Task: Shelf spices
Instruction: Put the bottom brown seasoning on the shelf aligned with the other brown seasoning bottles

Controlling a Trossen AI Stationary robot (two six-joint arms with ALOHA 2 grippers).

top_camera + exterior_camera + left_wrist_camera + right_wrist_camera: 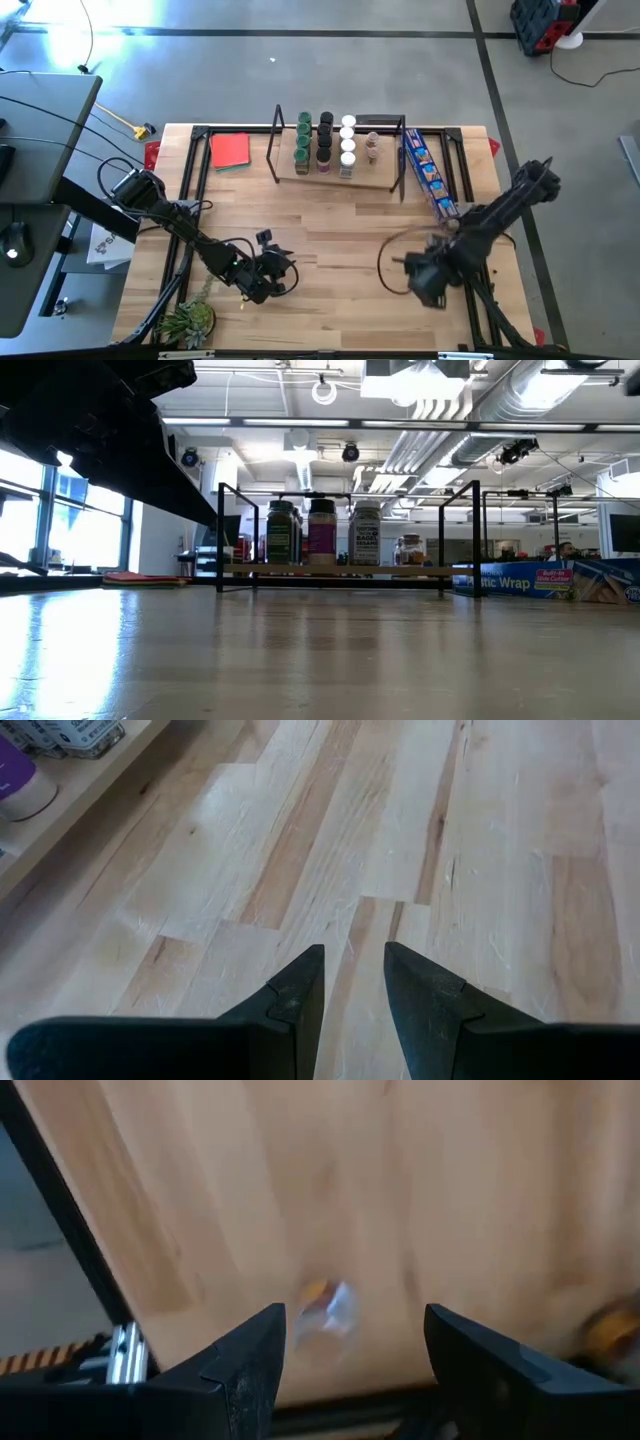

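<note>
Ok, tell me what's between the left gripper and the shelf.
Nothing visible. The left gripper is open and empty over bare table, and only open wood lies between it and the shelf holding the spices.

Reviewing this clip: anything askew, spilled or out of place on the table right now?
Nothing stands out. The spices stand upright in tidy rows on the shelf, none tipped or spilled. The blue packet lies flat beside the shelf. The left gripper and right gripper hang open and empty, the left over bare wood and the right over a small clear jar.
</note>
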